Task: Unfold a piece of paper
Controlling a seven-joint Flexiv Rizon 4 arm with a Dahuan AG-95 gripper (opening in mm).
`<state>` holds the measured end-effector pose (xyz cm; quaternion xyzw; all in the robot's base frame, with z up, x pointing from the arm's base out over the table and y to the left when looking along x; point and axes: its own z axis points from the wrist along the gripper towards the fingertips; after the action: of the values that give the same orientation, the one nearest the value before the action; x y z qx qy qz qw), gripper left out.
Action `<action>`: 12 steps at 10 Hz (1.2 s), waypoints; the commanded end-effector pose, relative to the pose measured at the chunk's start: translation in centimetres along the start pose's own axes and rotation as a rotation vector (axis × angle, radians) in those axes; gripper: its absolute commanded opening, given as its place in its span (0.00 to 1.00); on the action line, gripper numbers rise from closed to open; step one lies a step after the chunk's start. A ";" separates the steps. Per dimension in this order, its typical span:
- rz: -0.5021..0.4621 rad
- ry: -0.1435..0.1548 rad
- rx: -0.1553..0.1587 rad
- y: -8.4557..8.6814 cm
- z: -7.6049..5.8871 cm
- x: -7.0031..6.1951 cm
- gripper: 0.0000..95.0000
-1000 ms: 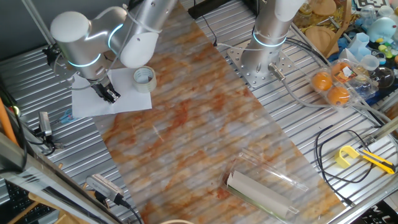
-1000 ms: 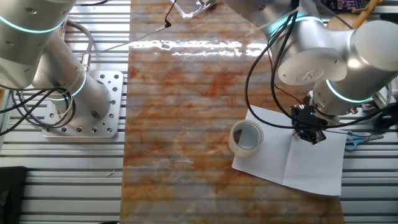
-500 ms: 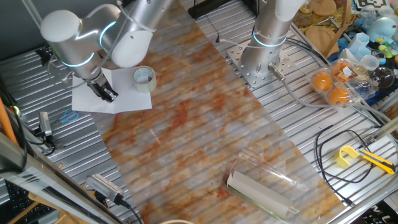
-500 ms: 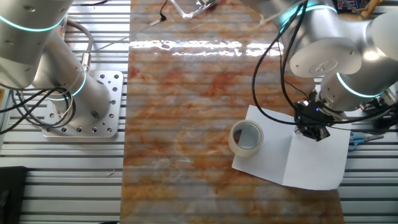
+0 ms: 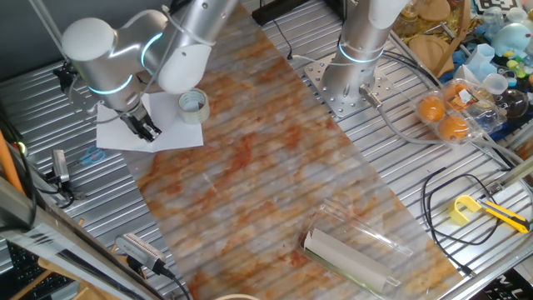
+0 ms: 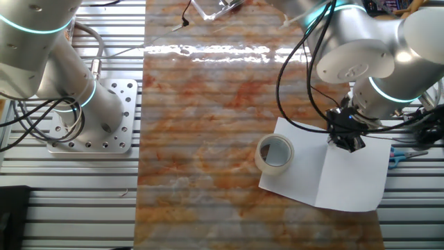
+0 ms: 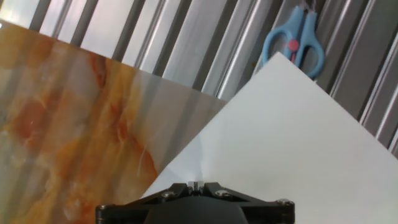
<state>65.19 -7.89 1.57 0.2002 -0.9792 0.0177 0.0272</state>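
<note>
The piece of paper (image 5: 171, 133) is a white sheet lying open at the mat's edge, with a centre crease showing in the other fixed view (image 6: 354, 182). It fills the right half of the hand view (image 7: 280, 137). My gripper (image 5: 146, 129) hangs just above the paper's outer half, near the crease. Its fingers are closed together, with nothing visible between them (image 7: 195, 185). A clear tape roll (image 5: 192, 106) stands on the paper's inner corner (image 6: 275, 153).
Blue-handled scissors (image 7: 295, 43) lie on the ribbed metal just beyond the paper's corner (image 6: 400, 156). A rolled greyish sheet in clear plastic (image 5: 350, 258) lies at the mat's other end. A second arm's base (image 6: 90, 118) stands beside the marbled mat (image 5: 275, 167).
The gripper shifted a little sideways over the paper's outer half, ending slightly higher. The paper's outer half is raised a bit more than one second ago.
</note>
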 end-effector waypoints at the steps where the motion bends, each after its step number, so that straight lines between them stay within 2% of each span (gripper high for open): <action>1: -0.001 0.006 -0.004 0.0 -0.3 -0.3 0.00; 9: 0.006 0.010 -0.003 0.6 0.3 -0.7 0.00; 12: 0.009 0.008 0.004 0.7 0.9 -0.8 0.00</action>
<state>65.69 -7.01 0.70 0.1957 -0.9800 0.0210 0.0308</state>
